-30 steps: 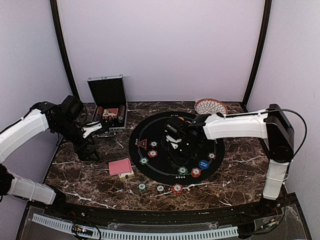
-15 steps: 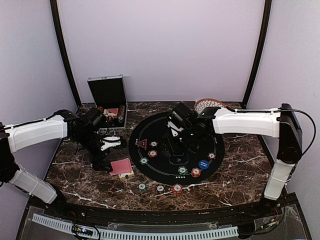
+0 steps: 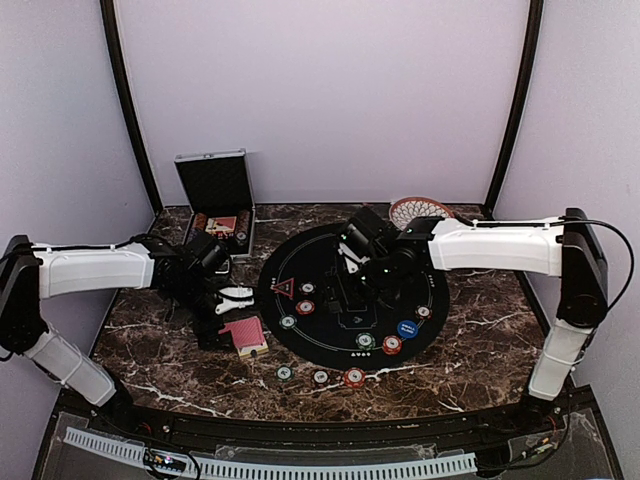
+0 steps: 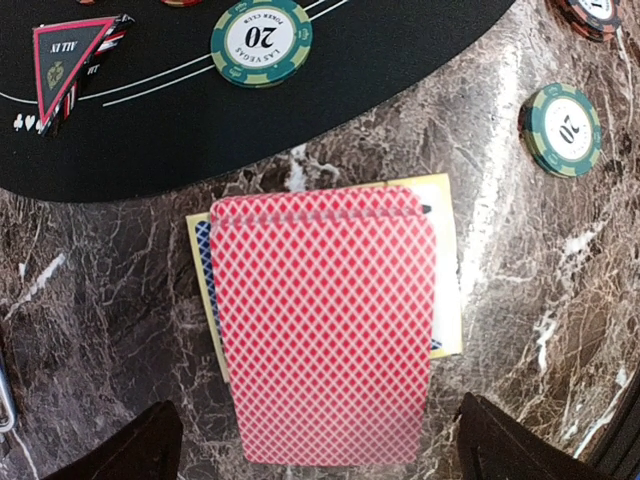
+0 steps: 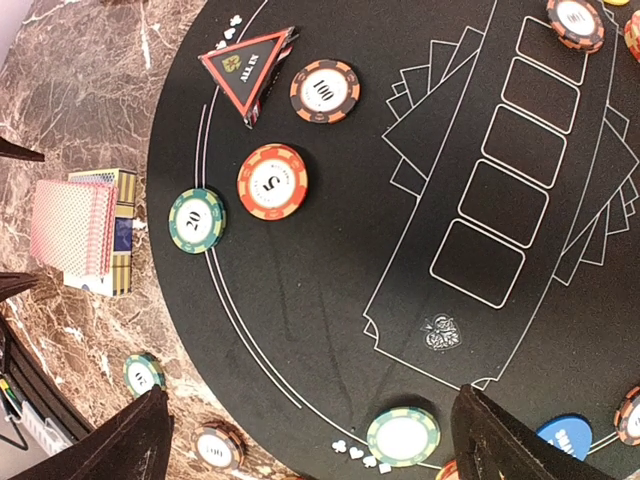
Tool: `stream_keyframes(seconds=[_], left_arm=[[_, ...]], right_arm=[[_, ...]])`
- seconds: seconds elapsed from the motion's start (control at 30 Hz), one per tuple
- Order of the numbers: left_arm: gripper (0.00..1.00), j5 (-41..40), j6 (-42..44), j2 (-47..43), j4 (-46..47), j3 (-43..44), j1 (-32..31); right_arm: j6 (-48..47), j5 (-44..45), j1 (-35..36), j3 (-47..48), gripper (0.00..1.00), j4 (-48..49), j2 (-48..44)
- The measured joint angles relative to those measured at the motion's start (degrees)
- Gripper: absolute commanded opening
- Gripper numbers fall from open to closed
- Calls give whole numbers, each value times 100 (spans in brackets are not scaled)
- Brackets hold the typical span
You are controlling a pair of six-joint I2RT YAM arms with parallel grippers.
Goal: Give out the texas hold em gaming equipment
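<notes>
A red-backed deck of cards [image 3: 241, 333] lies on the marble left of the black round mat [image 3: 300, 250]. My left gripper [image 3: 225, 318] hangs open just above the deck [image 4: 325, 325], one finger on each side and not touching it. My right gripper [image 3: 352, 290] is open and empty over the mat's middle [image 5: 320, 440]. On the mat lie the red-edged triangle marker [image 5: 245, 68], a 100 chip [image 5: 324, 90], an orange 5 chip [image 5: 272, 181], a green 20 chip [image 5: 197, 220], a green-white chip [image 5: 403, 436] and a blue chip [image 3: 407, 328].
Three chips [image 3: 320, 377] lie on the marble in front of the mat. A yellow card box [image 4: 445, 260] sits under the deck. An open silver case [image 3: 215, 185] stands at the back left. A woven dish [image 3: 421, 212] sits at the back right.
My left arm has swung right and forward from near the case to over the deck. My right gripper rose over the mat, then stayed put.
</notes>
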Motion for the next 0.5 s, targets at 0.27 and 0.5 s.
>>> stream_keyframes(seconds=[0.27,0.5], left_arm=[[99,-122,24,146,149,0,-7],[99,-131,44,201,146,0,-26]], right_arm=[[-26,59,0,0,98,0,-24],[-42,59,0,0,99,0,-26]])
